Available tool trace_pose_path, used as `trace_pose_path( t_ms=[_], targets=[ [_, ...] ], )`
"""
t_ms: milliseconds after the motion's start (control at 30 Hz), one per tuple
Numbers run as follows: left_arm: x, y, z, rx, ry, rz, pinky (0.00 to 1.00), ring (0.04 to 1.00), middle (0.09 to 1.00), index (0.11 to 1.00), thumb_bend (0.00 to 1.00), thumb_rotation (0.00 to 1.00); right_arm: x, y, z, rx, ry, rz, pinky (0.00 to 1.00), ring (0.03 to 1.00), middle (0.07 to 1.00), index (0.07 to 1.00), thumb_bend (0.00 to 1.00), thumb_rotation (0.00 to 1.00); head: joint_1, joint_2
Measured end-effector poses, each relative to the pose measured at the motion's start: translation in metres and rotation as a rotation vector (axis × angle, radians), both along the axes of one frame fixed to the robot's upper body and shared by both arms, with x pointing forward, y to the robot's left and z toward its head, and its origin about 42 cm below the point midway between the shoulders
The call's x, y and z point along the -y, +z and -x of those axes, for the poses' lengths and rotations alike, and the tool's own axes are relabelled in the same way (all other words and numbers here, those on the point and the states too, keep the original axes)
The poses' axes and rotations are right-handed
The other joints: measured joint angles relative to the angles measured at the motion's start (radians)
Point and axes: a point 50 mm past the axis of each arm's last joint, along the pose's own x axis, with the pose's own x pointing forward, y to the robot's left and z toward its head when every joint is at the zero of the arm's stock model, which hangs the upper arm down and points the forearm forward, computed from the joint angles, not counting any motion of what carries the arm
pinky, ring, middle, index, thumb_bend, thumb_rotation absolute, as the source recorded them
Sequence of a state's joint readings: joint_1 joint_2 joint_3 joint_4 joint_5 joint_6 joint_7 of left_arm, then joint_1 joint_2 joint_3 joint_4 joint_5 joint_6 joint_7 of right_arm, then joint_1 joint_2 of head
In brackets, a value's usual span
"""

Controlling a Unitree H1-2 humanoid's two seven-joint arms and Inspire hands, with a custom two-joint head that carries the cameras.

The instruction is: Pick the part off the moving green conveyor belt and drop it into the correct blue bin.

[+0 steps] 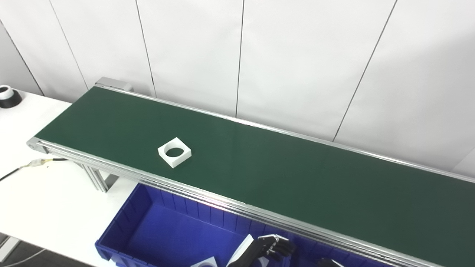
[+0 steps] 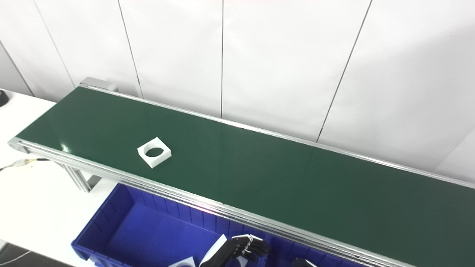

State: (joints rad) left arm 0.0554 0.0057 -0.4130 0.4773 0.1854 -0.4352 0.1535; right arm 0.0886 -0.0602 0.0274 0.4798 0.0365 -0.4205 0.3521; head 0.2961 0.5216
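A white square part with a round hole (image 1: 174,152) lies flat on the green conveyor belt (image 1: 282,178), toward its left end. Below the belt's near rail stands a blue bin (image 1: 113,237). My left hand (image 1: 274,246) hovers low over the bin at the picture's bottom edge, fingers loosely curled and apart, holding nothing. It is far from the part on the belt. Only a dark tip of my right hand (image 1: 327,263) shows at the bottom edge, too little to tell its state. Another white part (image 1: 205,263) lies inside the bin.
The belt's aluminium rail (image 1: 207,196) runs between the bin and the belt surface. A white table (image 1: 41,200) at left carries a cable with a connector (image 1: 37,162) and a black and white roll (image 1: 7,97). White wall panels stand behind the belt.
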Motion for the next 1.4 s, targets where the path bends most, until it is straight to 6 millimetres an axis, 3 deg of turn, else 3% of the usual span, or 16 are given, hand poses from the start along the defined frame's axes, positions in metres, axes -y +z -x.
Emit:
trace_pose_path(
  t_ms=[167, 267, 633, 767, 933, 1100, 1233, 1400],
  targets=[
    [-0.001, 0.003, 0.001, 0.014, -0.007, 0.0, 0.6, 0.671, 0.683, 0.667, 0.83, 0.13, -0.002, 0.0, 0.0, 0.001, 0.0, -0.006, 0.65, 0.725, 0.758, 0.741, 0.93, 0.24, 0.005, 0.002],
    [-0.003, 0.017, 0.003, 0.069, -0.032, 0.008, 0.58, 0.651, 0.67, 0.662, 0.84, 0.1, -0.004, 0.0, 0.0, 0.002, 0.001, -0.007, 0.65, 0.723, 0.755, 0.739, 0.92, 0.24, 0.006, 0.002],
    [-0.008, 0.1, -0.005, 0.367, -0.064, 0.099, 0.59, 0.661, 0.684, 0.69, 0.87, 0.14, -0.01, -0.002, -0.003, -0.006, 0.012, -0.008, 0.66, 0.726, 0.755, 0.74, 0.93, 0.28, 0.017, -0.012],
    [-0.019, 0.136, -0.029, 0.528, -0.116, 0.006, 0.59, 0.67, 0.706, 0.713, 0.88, 0.11, -0.011, -0.004, -0.004, -0.015, 0.013, -0.005, 0.66, 0.728, 0.757, 0.739, 0.93, 0.27, 0.015, -0.015],
    [-0.038, 0.187, -0.068, 0.743, -0.176, -0.269, 0.55, 0.685, 0.722, 0.729, 0.88, 0.1, -0.013, -0.004, -0.004, -0.016, 0.01, -0.013, 0.66, 0.725, 0.751, 0.739, 0.92, 0.25, 0.012, -0.018],
    [-0.053, 0.206, -0.106, 0.829, -0.237, -0.495, 0.53, 0.663, 0.709, 0.7, 0.88, 0.01, -0.017, -0.004, -0.004, -0.016, 0.008, -0.022, 0.65, 0.717, 0.747, 0.736, 0.92, 0.23, 0.011, -0.018],
    [-0.066, 0.218, -0.133, 0.869, -0.263, -0.631, 0.51, 0.657, 0.698, 0.688, 0.92, 0.0, -0.019, -0.005, -0.003, -0.017, 0.007, -0.027, 0.66, 0.72, 0.748, 0.737, 0.92, 0.24, 0.015, -0.014],
    [-0.067, 0.228, -0.161, 0.888, -0.291, -0.725, 0.48, 0.637, 0.696, 0.673, 0.93, 0.0, -0.017, -0.004, -0.004, -0.016, -0.004, -0.032, 0.66, 0.722, 0.754, 0.739, 0.92, 0.25, 0.017, -0.009]
  ],
)
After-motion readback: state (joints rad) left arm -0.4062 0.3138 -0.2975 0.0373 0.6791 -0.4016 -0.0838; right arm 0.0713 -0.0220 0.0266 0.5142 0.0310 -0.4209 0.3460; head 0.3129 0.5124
